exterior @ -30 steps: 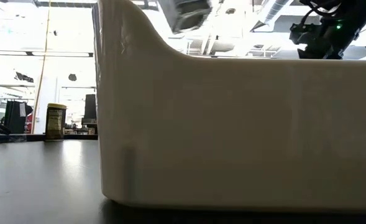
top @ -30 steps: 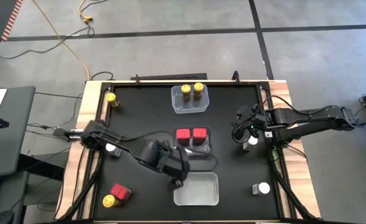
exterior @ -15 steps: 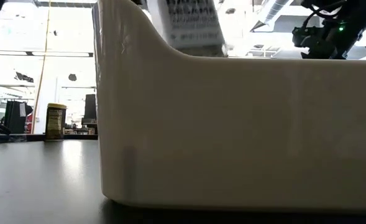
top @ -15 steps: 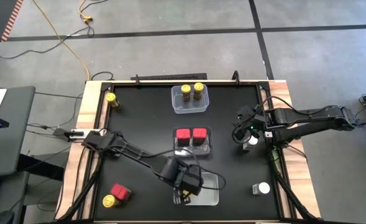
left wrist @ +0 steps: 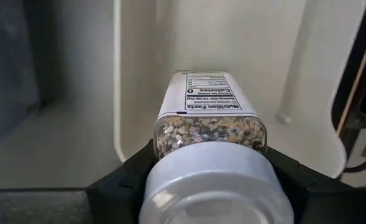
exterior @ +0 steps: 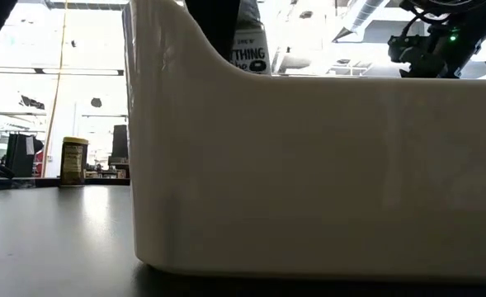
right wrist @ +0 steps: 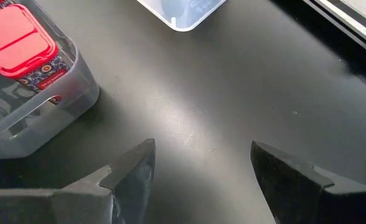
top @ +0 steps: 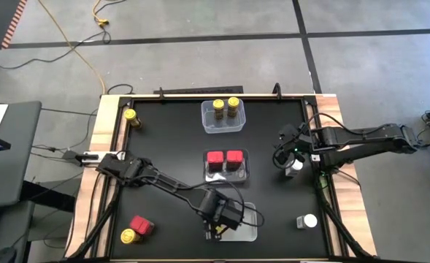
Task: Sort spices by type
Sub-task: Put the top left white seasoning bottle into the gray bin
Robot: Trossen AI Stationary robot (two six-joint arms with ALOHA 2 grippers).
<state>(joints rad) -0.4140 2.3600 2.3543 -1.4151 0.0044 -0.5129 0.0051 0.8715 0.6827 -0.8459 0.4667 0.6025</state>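
Around my black counter, edged in pale wood, lies a grey concrete floor crossed by dark seams. A yellow cable snakes across the upper left of the high view. A dark desk sits at the left edge. In the low view, bright ceiling lights wash the room behind.

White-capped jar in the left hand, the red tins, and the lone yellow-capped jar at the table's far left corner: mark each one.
White-capped jar (left wrist: 210, 134): left wrist view, seasoning-filled shoulder.
Red tins (top: 224, 158): high view, between the two lids.
Yellow-capped jar (top: 131, 115): high view, cap.
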